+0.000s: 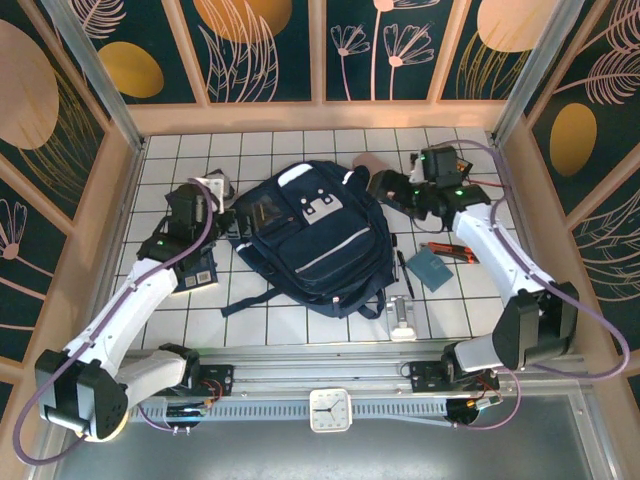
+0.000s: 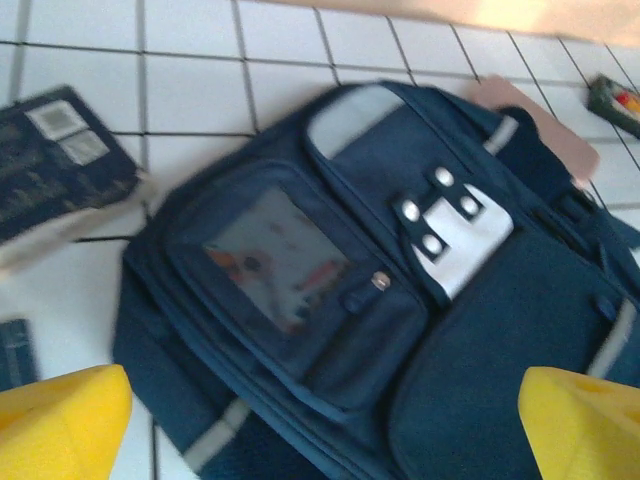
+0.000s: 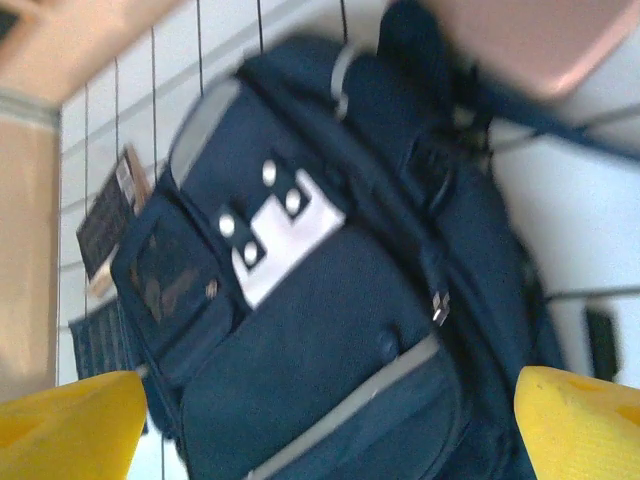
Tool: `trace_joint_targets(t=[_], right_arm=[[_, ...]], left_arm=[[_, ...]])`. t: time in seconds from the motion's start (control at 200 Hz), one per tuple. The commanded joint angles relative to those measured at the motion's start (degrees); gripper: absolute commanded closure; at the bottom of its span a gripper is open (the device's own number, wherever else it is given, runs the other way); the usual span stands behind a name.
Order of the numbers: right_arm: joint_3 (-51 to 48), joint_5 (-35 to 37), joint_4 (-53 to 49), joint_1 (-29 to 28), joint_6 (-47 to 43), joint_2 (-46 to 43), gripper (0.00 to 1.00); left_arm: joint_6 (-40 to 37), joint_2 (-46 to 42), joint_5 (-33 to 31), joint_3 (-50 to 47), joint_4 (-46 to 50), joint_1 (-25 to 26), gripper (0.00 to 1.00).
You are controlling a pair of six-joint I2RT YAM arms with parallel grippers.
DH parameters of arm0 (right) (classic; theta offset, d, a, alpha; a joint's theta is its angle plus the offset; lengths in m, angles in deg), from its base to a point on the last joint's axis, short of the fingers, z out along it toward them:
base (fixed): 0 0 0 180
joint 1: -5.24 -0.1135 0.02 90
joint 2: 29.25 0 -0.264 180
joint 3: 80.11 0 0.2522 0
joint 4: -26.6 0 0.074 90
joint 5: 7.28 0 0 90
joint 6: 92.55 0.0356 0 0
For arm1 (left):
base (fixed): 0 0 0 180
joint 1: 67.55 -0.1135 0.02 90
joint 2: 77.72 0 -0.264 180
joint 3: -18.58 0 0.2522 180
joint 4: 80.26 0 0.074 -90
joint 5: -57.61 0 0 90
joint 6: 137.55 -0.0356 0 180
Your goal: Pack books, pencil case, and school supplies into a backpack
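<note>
**Both grippers spread above the backpack [image 1: 310, 235]**

The left gripper [image 2: 325, 430] hangs open and empty, with the backpack beneath it and the black book [image 2: 60, 160] ahead to its left. The right gripper [image 3: 330, 430] is spread too, pinching nothing. The pink pencil case [image 3: 540, 40] lies ahead to its right, against the backpack's top end.

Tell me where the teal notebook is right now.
In the top view, the teal notebook lies flat on the right side of the table, right of the backpack, with the black pen on its left and the orange-and-black tool just beyond it.
</note>
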Motion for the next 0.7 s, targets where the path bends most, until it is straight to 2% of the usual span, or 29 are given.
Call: trace_joint_targets(t=[0.0,0.13,0.275,0.696], right_arm=[[-3.8,-2.8,-4.3,-1.8,4.3,1.0,0.06],[-9.8,-4.1,-2.0,-2.9,6.8,0.4,0.09],[-13.3,-4.1,0.4,-3.7,8.1,0.8,0.14],[-13.8,0.4,6.5,-4.3,10.1,6.7,0.25]], left_arm=[[-0.4,2.1,0.0,1.3,3.5,4.5,0.01],[-3.9,5.4,-3.8,3.9,5.6,10.7,0.01],[-5.6,7.6,-4.9,4.6,4.7,14.8,0.01],[-7.4,11.5,-4.8,7.6,3.8,16.5,0.01]])
